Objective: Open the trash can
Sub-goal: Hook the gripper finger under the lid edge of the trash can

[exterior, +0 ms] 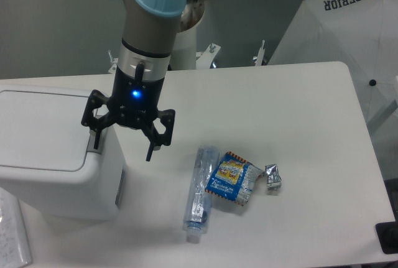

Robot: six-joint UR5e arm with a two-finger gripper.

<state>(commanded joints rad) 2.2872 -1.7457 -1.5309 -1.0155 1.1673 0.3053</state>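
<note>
The trash can (56,175) is a large white boxy bin at the left of the table, with its flat white lid (40,130) lying closed. A grey push tab (93,140) sits at the lid's right edge. My gripper (122,145) hangs open over the can's right edge. Its left finger (96,138) is right at the tab and its right finger (151,148) is off the can's side above the table. I cannot tell whether the left finger touches the tab.
A clear plastic bottle (199,193) lies on the table right of the can. A blue and orange snack wrapper (231,176) and a small crumpled foil piece (273,176) lie beside it. A white umbrella (348,38) stands at the back right.
</note>
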